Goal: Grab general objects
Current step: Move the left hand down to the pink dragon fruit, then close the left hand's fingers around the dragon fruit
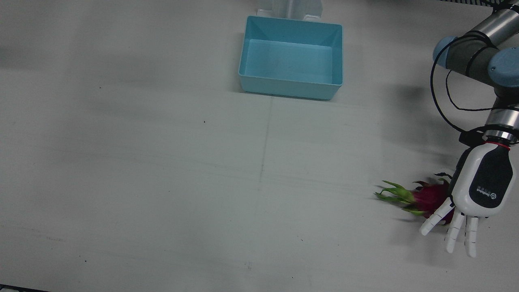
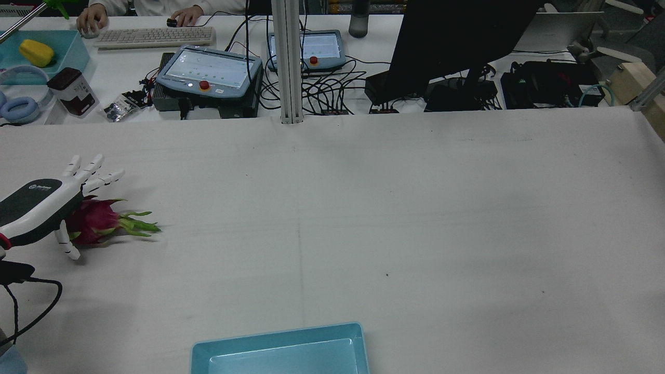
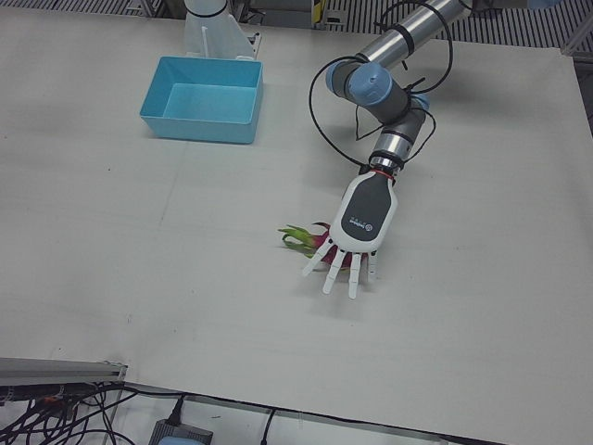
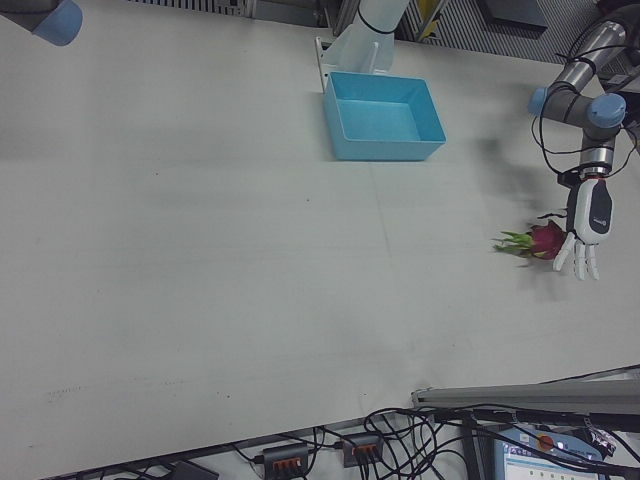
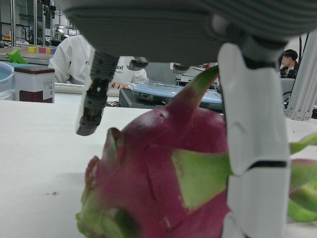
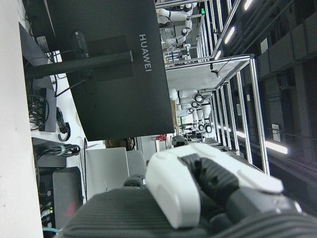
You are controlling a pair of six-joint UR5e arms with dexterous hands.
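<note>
A magenta dragon fruit (image 1: 429, 196) with green leafy scales lies on the white table near the robot's left side. It also shows in the rear view (image 2: 93, 221) and the left-front view (image 3: 318, 237). My left hand (image 1: 482, 184) hovers palm-down just over the fruit's body, open, with its fingers (image 1: 456, 229) stretched out flat and spread past it. In the left hand view the fruit (image 5: 158, 178) fills the frame right under the palm, and a white finger (image 5: 252, 148) hangs in front of it. My right hand (image 6: 208, 198) shows only as a close white and black part in its own view.
A light blue bin (image 1: 292, 87) stands at the robot's side of the table, centred between the arms. Past the far table edge in the rear view are a black monitor (image 2: 457, 41), control pendants (image 2: 208, 70) and cables. A person sits at a keyboard (image 2: 153, 35).
</note>
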